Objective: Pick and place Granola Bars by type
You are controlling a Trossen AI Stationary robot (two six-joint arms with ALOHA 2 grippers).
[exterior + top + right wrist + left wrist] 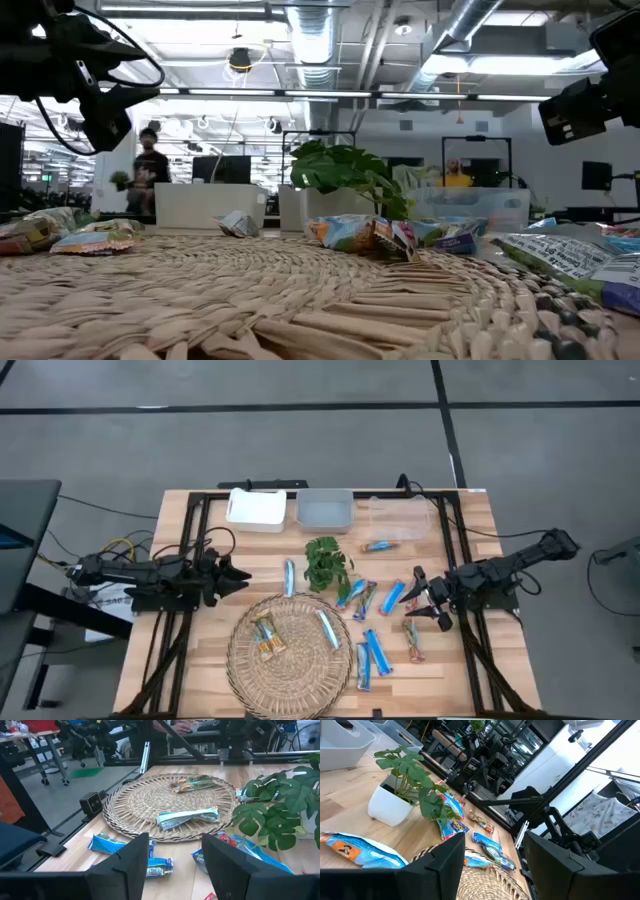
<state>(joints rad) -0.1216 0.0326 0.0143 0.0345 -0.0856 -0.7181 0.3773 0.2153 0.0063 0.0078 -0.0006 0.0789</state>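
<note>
Granola bars lie scattered on the wooden table. Two tan-green bars and a light-blue bar rest flat on the round woven mat. A blue bar lies left of the plant, and several blue bars and a reddish bar lie right of the mat. One bar sits by the clear container. My left gripper is open, hovering left of the mat's far edge. My right gripper is open, above the bars on the right. In the right wrist view its fingers frame the mat.
A small green plant in a white pot stands mid-table among the bars. A white bin, a grey bin and a clear container line the far edge. Black frame rails run along both table sides. People show in the room behind.
</note>
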